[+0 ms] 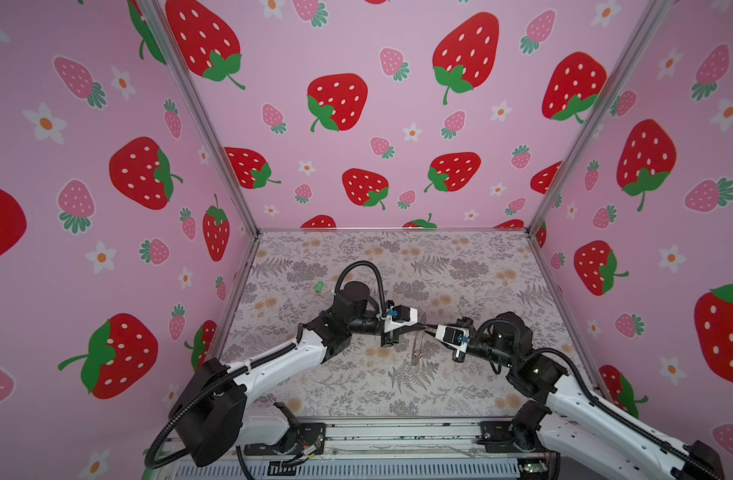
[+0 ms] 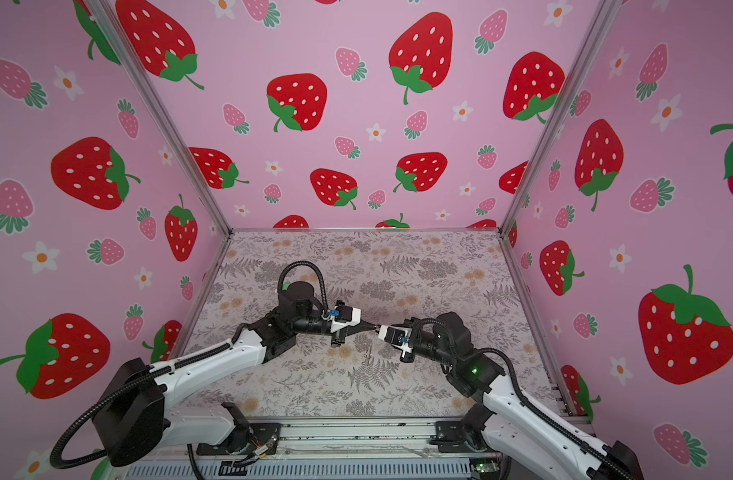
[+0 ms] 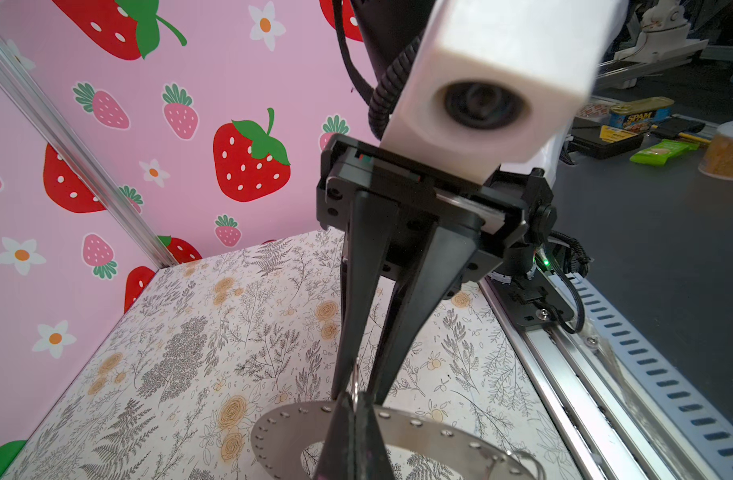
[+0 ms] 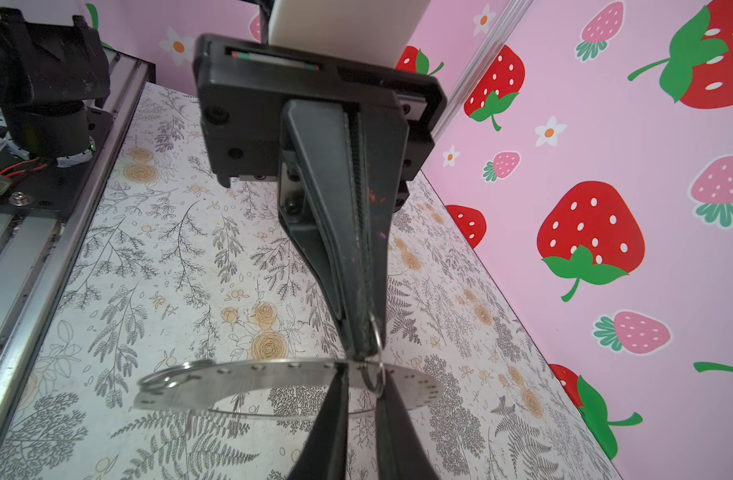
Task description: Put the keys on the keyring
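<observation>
Pink walls point(image 1: 356, 124) printed with strawberries and flowers on three sides of a table point(image 1: 460, 266) covered in a grey and tan leaf-and-blossom pattern. Over the middle of that table, somewhat nearer the front edge than the back, both arms tip to tip. Left gripper point(image 4: 361, 345) clamped fully closed on the rim of the keyring point(image 4: 273, 376), a flat grey metal disc with a wide round hole and a row of small holes along its band, held up off the table. At the disc's rim right by that grip, a small wire ring point(image 4: 381, 374); a second wire ring point(image 4: 165, 378) at the opposite side of the disc. Right gripper point(image 3: 358, 392) facing in from the other side, fingers only a narrow gap apart, tips on either side of the nearer wire ring; impossible to tell whether pinching it or merely beside it. Green key point(image 1: 319, 286) lying near the left edge of the table, in the back half, well apart from both grippers and the keyring.
</observation>
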Controlling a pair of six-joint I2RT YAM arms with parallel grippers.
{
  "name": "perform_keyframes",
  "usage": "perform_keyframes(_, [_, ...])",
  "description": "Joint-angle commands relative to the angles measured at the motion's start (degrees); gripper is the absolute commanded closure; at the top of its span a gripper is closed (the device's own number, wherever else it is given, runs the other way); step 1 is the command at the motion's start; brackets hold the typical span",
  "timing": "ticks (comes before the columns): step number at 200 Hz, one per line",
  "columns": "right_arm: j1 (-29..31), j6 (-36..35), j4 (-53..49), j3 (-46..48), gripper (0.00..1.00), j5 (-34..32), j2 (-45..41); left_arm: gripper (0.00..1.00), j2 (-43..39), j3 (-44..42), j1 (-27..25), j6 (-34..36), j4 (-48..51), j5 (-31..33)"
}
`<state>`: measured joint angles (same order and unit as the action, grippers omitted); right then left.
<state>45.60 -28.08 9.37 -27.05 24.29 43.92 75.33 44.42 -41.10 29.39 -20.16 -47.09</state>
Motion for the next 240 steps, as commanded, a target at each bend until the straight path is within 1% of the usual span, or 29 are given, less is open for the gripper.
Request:
perform_keyframes(1, [-0.23,-0.11,0.78,-2.25,0.84,1.6,0.11,1.0,0.17,1.99,0.12,1.68,0.08,-2.08])
perform_keyframes(59, [-0.52,0.02,0.84,-2.22,0.86,2.06,-0.3,1.0,0.07,2.1,0.14,2.48,0.98,-2.39])
perform_keyframes(80, [-0.52,-0.05,0.99,-2.13,0.88,2.42,-0.24,1.0,0.08,2.37,0.14,3.26,2.06,-2.39])
perform_keyframes(142, [-0.61,-0.04,0.71,-2.08,0.89,3.33,-0.08,1.0,-0.01,2.49,0.14,4.23,3.64,-2.48])
perform_keyframes(181, [-0.64,0.01,0.75,-2.2,0.93,3.81,0.1,1.0,0.08,2.6,0.14,4.71,4.33,-2.48])
perform_keyframes(202, [-0.63,0.04,0.74,-2.07,0.97,3.92,0.14,1.0,0.04,2.66,0.14,5.4,5.2,-2.31])
perform_keyframes(210, [-0.6,0.21,0.83,-2.02,0.98,3.83,0.2,0.95,-0.01,2.59,0.13,5.35,5.19,-2.17])
perform_keyframes(213, [-0.65,0.28,0.83,-2.04,0.98,3.83,0.14,0.91,-0.01,2.5,0.1,5.48,5.23,-2.13])
perform_keyframes(223, [-0.7,0.4,1.04,-1.77,0.99,3.59,0.23,0.82,-0.16,2.37,0.05,5.51,5.27,-1.67])
perform_keyframes(240, [-0.74,0.53,1.16,-1.35,1.0,3.07,0.44,0.64,-0.73,1.98,0.09,5.53,5.17,-0.51])
